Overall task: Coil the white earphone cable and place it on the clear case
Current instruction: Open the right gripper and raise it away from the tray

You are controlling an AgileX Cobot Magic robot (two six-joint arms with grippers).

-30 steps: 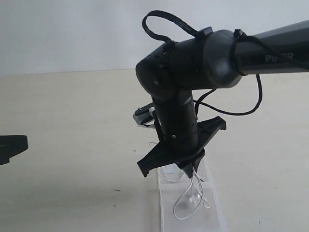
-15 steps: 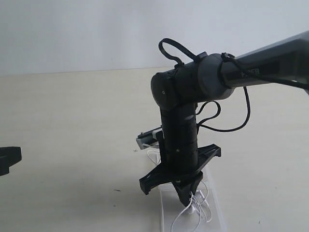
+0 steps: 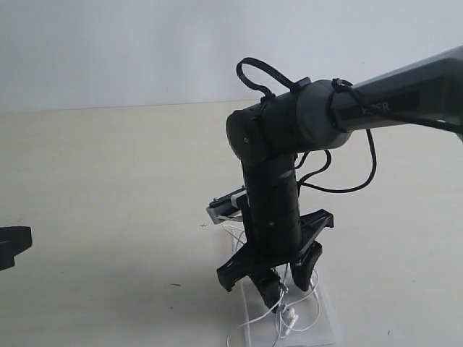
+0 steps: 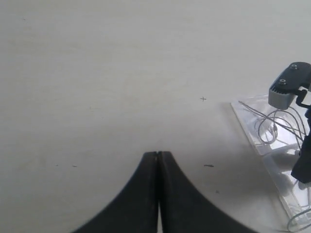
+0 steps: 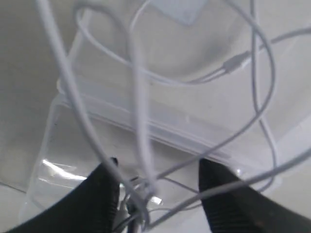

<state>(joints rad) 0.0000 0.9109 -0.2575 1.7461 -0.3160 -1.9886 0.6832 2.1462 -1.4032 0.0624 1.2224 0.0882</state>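
Only left wrist view shows left claw closed.

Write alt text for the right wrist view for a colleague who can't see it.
The thin white earphone cable lies in loose loops across the flat transparent plastic case, with some strands running between the open jaws of the black right gripper. A small white square sticker shows on one panel.

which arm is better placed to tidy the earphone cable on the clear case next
Right. The right gripper hangs open right over the white earphone cable looped on the clear case; the left gripper is shut, off to the side over the table.
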